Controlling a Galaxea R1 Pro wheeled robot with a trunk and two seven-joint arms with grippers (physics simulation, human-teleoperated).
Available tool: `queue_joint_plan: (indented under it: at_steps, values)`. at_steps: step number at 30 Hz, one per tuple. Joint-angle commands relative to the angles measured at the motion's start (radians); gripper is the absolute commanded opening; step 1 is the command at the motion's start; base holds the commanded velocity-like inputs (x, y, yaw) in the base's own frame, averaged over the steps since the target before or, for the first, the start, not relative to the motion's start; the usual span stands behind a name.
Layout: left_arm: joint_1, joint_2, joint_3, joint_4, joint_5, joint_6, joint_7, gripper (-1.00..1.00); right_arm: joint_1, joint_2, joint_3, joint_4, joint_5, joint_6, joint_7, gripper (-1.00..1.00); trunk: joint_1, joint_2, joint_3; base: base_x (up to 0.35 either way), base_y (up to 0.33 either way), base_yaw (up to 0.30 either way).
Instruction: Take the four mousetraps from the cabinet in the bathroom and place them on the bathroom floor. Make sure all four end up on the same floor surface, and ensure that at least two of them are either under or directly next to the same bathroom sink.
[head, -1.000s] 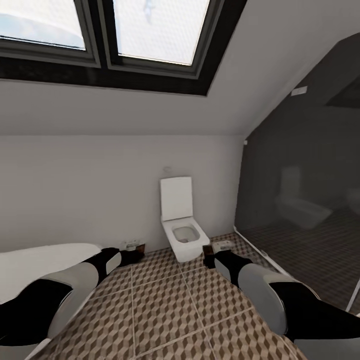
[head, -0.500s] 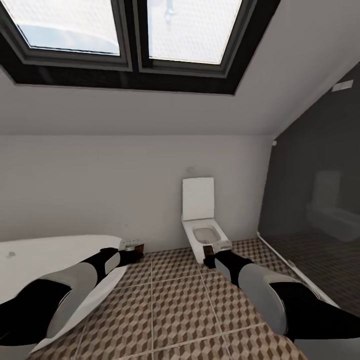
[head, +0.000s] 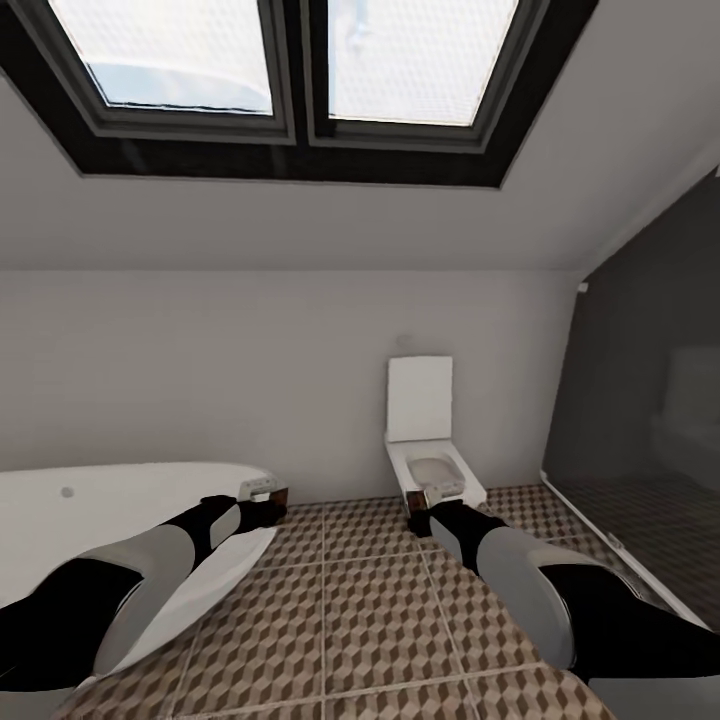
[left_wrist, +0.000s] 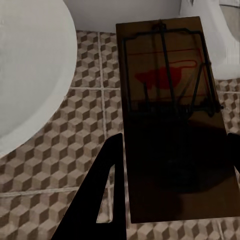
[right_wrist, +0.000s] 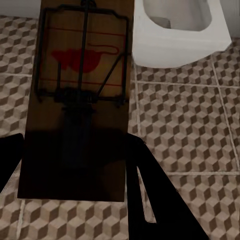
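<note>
Each gripper holds one mousetrap, a flat dark brown slab with a wire bar and a red mouse print. In the left wrist view my left gripper is shut on a mousetrap, which hangs above the cube-patterned bathroom floor. In the right wrist view my right gripper is shut on the other mousetrap. The head view has both arms stretched forward, the left gripper by the tub's end and the right gripper in front of the toilet. The cabinet and the sink are out of view.
A white bathtub fills the left side, its rim close under my left arm. A white toilet with its lid up stands against the far wall. A dark glass shower wall closes the right side. Open tiled floor lies between my arms.
The camera has swung left: the toilet and shower glass slid right in the picture and more of the bathtub came in. Both arms keep their pose, each still holding its mousetrap.
</note>
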Motion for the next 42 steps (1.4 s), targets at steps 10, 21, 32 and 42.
queue_joint_plan:
  at_steps: [10,21,32,42]
  values:
    - [-0.001,0.000,-0.009,0.000,0.008,0.004,-0.002,-1.00,-0.002,-0.001,-0.005,0.002,0.007,0.002,0.002,-1.00,0.000,-0.001,-0.001,0.000,0.000,0.291]
    - [-0.001,0.001,-0.008,0.000,0.008,0.004,-0.002,-1.00,-0.002,-0.001,-0.005,0.002,0.007,0.002,-0.001,-1.00,0.000,-0.001,-0.001,0.000,0.000,0.300]
    - [-0.001,0.001,-0.008,0.000,0.008,0.004,-0.002,-1.00,-0.002,-0.002,-0.005,0.002,0.007,0.002,-0.001,-1.00,0.000,-0.001,-0.001,0.000,0.000,0.300]
    - [-0.001,0.001,-0.009,0.000,0.008,0.004,-0.002,-1.00,-0.002,-0.002,-0.005,0.002,0.007,0.002,-0.002,-1.00,0.000,-0.001,-0.001,0.000,0.000,0.300]
